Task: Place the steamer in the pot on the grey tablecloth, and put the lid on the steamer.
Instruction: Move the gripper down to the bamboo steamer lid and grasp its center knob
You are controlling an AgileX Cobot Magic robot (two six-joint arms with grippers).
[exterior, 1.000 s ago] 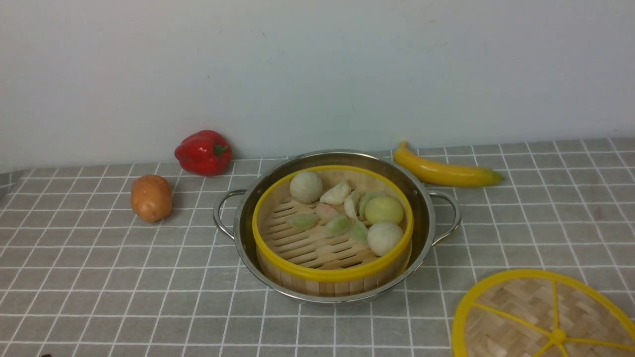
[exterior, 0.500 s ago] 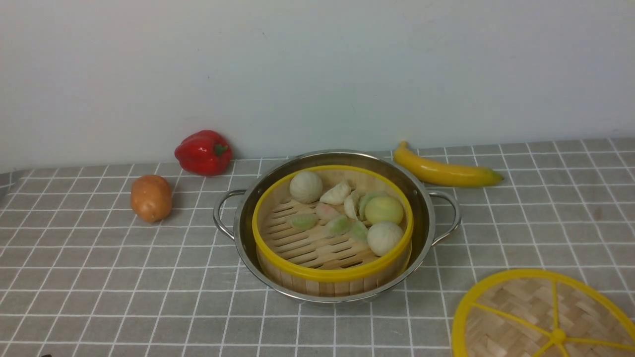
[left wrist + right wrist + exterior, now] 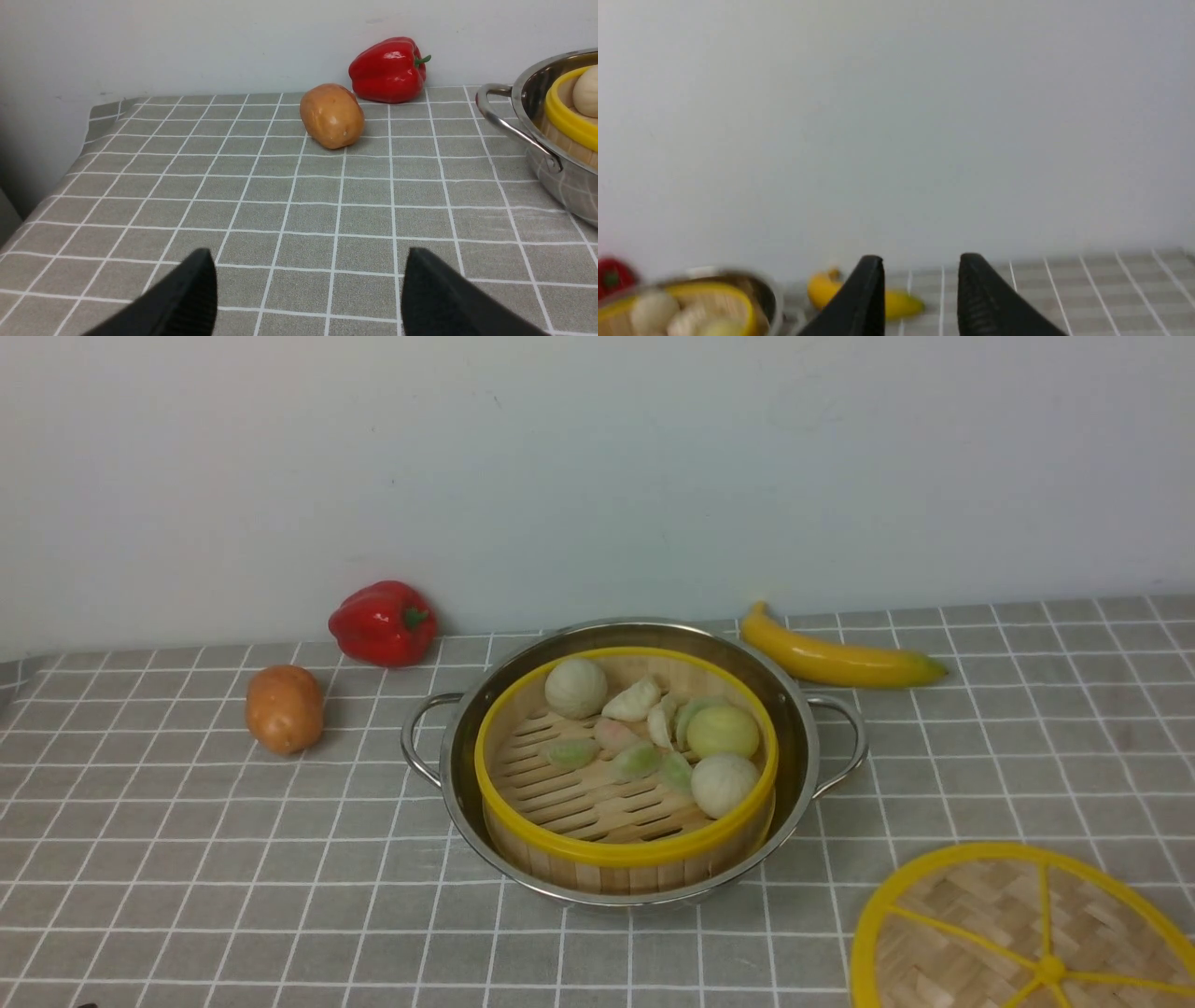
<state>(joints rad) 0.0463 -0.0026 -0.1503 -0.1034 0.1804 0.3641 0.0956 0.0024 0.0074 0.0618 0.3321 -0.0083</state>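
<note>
The steamer (image 3: 597,798), a bamboo basket with a yellow rim and pale buns and dumplings inside, sits in the shiny pot (image 3: 805,747) on the grey tablecloth (image 3: 187,859). The lid (image 3: 990,924), a woven disc with yellow spokes, lies flat on the cloth at the front right, cut off by the frame edge. Neither gripper shows in the front view. In the left wrist view my left gripper (image 3: 308,252) is open and empty, well above the cloth, left of the pot (image 3: 560,182). In the blurred right wrist view my right gripper (image 3: 920,256) is open and empty, raised, with the steamer (image 3: 691,298) off to one side.
A red pepper (image 3: 383,623) and a potato (image 3: 285,707) lie back left of the pot. A banana (image 3: 840,658) lies back right by the wall. The cloth's left edge (image 3: 88,135) drops off beside the potato.
</note>
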